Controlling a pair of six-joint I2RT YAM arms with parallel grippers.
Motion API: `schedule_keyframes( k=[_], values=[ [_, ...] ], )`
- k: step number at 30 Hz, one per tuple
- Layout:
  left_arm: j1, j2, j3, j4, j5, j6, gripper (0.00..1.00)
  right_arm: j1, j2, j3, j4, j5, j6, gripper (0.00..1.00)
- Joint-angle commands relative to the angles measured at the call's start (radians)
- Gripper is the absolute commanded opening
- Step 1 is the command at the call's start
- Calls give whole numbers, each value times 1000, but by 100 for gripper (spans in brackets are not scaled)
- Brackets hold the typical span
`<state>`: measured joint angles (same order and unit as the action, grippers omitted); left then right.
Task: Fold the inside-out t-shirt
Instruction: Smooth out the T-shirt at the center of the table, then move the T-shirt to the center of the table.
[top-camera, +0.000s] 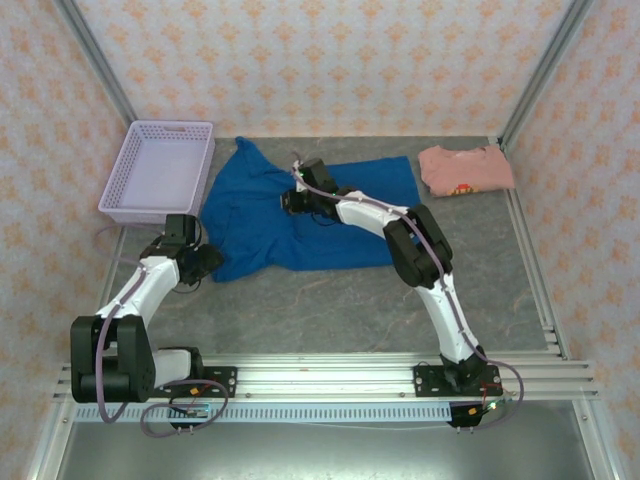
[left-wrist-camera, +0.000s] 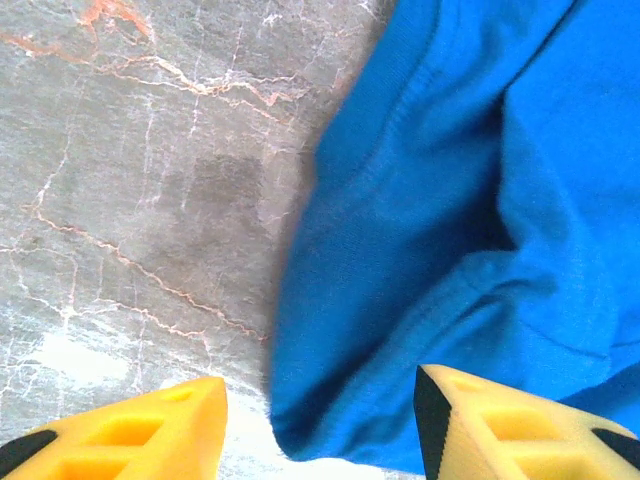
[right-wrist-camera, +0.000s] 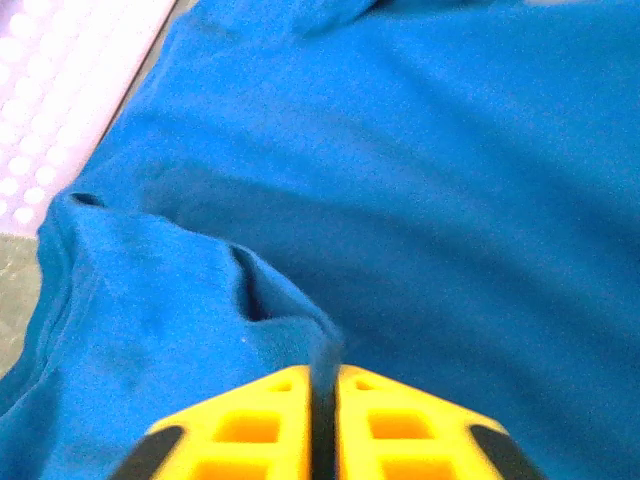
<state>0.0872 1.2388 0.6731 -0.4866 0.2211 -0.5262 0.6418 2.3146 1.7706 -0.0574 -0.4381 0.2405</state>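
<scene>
The inside-out t-shirt (top-camera: 300, 215) is royal blue and lies crumpled across the middle of the grey table. My right gripper (top-camera: 290, 200) sits over its upper middle and is shut on a raised fold of the blue cloth (right-wrist-camera: 300, 335), pinched between the yellow fingers (right-wrist-camera: 260, 420). My left gripper (top-camera: 208, 262) hovers at the shirt's lower left corner. Its yellow fingers (left-wrist-camera: 150, 430) stand apart, with a blue hem corner (left-wrist-camera: 330, 420) lying in the gap between them, not pinched.
A lavender plastic basket (top-camera: 160, 170) stands at the back left, touching the shirt's left edge. A folded salmon-pink shirt (top-camera: 465, 168) lies at the back right. Bare marble table (top-camera: 350, 310) stretches in front of the shirt. Metal frame posts rise at the back corners.
</scene>
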Motion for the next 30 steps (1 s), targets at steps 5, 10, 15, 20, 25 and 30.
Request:
schedule_keyframes(
  k=[5, 10, 15, 20, 25, 30],
  values=[
    [-1, -85, -2, -39, 55, -36, 54, -40, 9, 39, -71, -24, 49, 41],
    [-67, -135, 19, -20, 91, -63, 54, -45, -123, -36, -214, -6, -84, 44],
    [-183, -73, 54, 27, 116, -52, 54, -57, -376, -305, -317, 120, -148, 45],
    [-213, 70, 90, 106, 79, -67, 53, -174, -594, -570, -416, 196, -55, 46],
    [-200, 179, 125, 118, -18, -37, 53, -337, -705, -721, -448, 191, -5, 46],
    [-158, 263, 109, 115, -14, -24, 52, -464, -620, -725, -493, 203, 40, 44]
  ],
)
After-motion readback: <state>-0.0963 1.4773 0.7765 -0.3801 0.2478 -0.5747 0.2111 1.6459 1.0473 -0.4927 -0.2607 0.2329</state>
